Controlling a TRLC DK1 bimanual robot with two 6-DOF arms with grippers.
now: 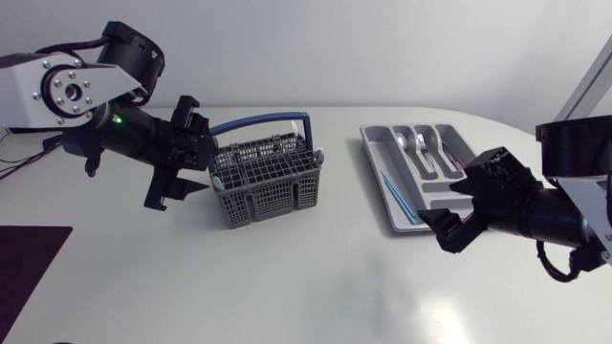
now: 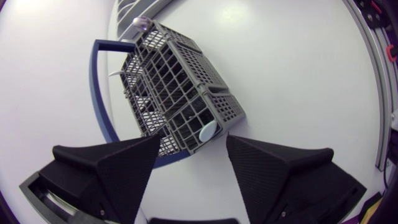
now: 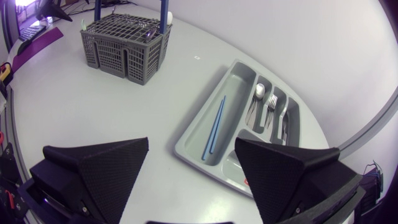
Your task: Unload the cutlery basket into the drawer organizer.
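Grey basket (image 1: 266, 182) stands mid-table, my left gripper (image 2: 193, 148) wide open just beside its end. I hold my right gripper (image 3: 193, 148), also wide, near the organizer (image 3: 231, 86) holding cutlery (image 3: 266, 102).

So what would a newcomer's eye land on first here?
The blue-handled grey cutlery basket mid-table, with the open left pincer close beside it. Then the drawer organizer, on the basket's right in the head view. It holds spoons and forks plus blue sticks, and the open right pincer is by its near end.
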